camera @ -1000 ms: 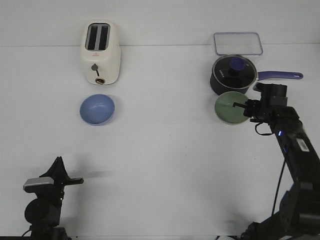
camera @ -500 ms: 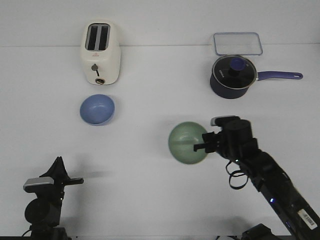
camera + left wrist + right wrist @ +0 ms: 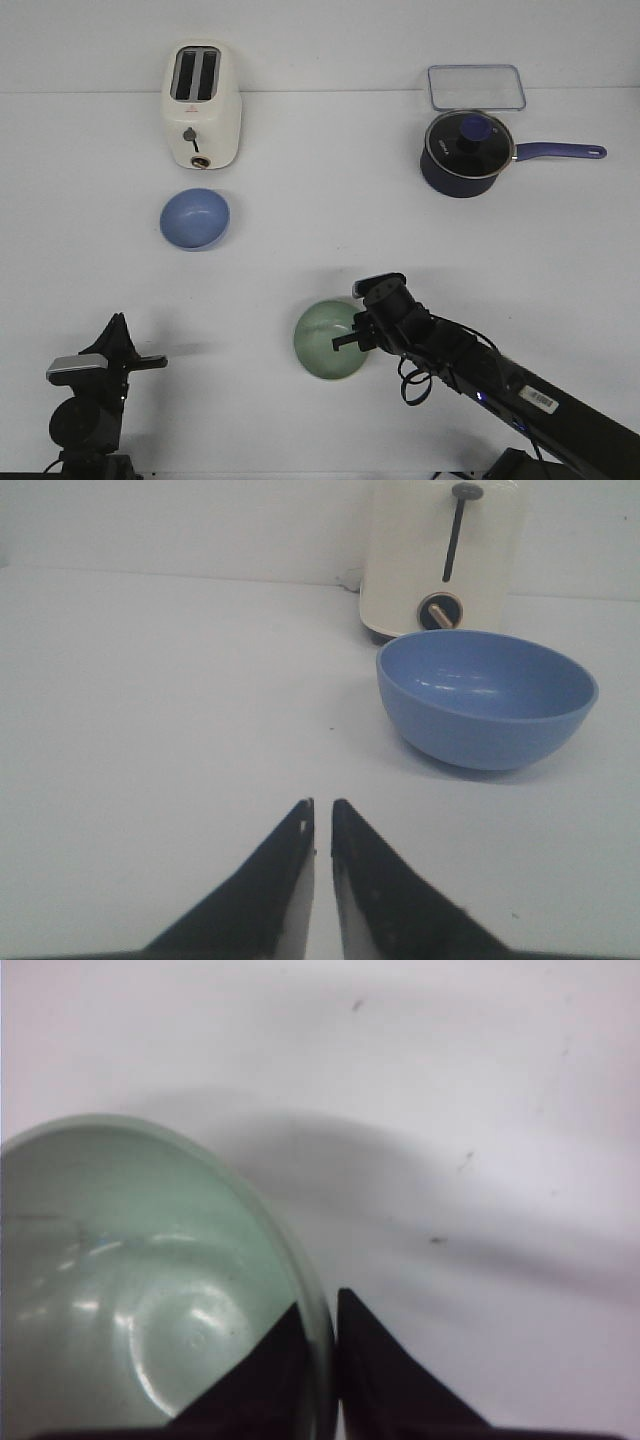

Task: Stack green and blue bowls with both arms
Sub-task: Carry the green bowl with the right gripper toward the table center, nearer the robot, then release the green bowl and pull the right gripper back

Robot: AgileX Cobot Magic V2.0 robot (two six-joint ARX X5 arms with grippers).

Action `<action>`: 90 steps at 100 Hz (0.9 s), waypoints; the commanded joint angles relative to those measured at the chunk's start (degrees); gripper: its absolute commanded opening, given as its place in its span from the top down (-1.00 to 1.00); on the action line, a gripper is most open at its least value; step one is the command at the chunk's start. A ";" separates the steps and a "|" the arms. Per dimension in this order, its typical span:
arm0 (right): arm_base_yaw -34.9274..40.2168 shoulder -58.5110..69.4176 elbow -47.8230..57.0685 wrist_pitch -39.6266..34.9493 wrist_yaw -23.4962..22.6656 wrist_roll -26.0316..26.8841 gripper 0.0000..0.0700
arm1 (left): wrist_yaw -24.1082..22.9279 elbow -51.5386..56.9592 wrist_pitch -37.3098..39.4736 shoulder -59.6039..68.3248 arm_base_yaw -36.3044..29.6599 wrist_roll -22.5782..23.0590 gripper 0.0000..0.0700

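Note:
The blue bowl [image 3: 195,218] sits on the white table in front of the toaster; it also shows in the left wrist view [image 3: 486,697]. My left gripper [image 3: 150,363] rests shut and empty at the near left, well short of the blue bowl; its tips [image 3: 320,815] nearly touch. My right gripper [image 3: 348,340] is shut on the rim of the green bowl [image 3: 328,340] near the table's front middle. In the right wrist view the gripper [image 3: 322,1305] has one finger inside the green bowl [image 3: 120,1290] and one outside.
A cream toaster [image 3: 201,104] stands at the back left. A navy saucepan [image 3: 467,151] with a lid and long handle stands at the back right, with a clear lidded container [image 3: 476,87] behind it.
My right arm has carried the green bowl from beside the saucepan leftward and toward the front of the table. The left arm and blue bowl have not moved.

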 commanded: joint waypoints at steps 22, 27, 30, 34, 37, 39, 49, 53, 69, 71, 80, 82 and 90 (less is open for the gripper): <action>0.72 2.08 0.57 -0.17 0.31 0.31 -0.09 | 0.28 -1.14 0.63 -0.09 0.02 -0.17 0.96; 0.42 1.31 0.63 -0.17 0.92 -0.26 -0.23 | 0.28 -1.14 0.63 -0.09 0.02 -0.15 0.96; 0.20 0.57 0.68 -0.20 1.42 -0.61 -0.23 | 0.28 -1.14 0.63 -0.09 0.02 -0.15 0.96; -0.15 -0.87 0.70 -0.17 1.77 -1.53 -0.23 | 0.28 -1.14 0.63 -0.09 0.02 -0.17 0.96; -0.37 -2.45 0.70 -0.22 1.88 -2.14 -0.23 | 0.28 -1.14 0.63 -0.09 0.02 -0.15 0.96; -0.48 -3.67 0.70 -0.20 2.19 -2.71 -0.23 | 0.28 -1.14 0.61 -0.09 0.02 -0.15 0.96; -0.33 -12.02 0.70 -1.49 4.42 -6.45 -0.22 | 0.22 -1.14 0.66 -0.09 0.02 0.85 0.96; 0.04 -15.98 0.50 -2.54 6.54 -8.00 -0.22 | 0.17 -1.14 0.68 -0.09 0.02 0.92 0.96; 4.20 -33.27 -4.87 -5.01 14.27 -8.59 -0.22 | 0.26 -1.14 0.66 -0.09 0.02 0.92 0.96; 4.85 -35.52 -6.03 -4.79 14.88 -8.50 -0.22 | 0.26 -1.14 0.66 -0.09 0.02 0.92 0.96; 7.54 -44.59 -11.34 -3.26 15.21 -7.72 -0.22 | 0.26 -1.14 0.74 -0.09 0.02 0.90 0.96; 8.04 -46.21 -12.33 -3.17 15.17 -7.50 -0.22 | 0.28 -1.14 0.85 -0.09 0.02 0.77 0.96; 9.31 -51.78 -15.54 -3.28 15.26 -7.02 -0.22 | 0.57 -1.03 0.94 -0.09 0.00 -1.97 0.96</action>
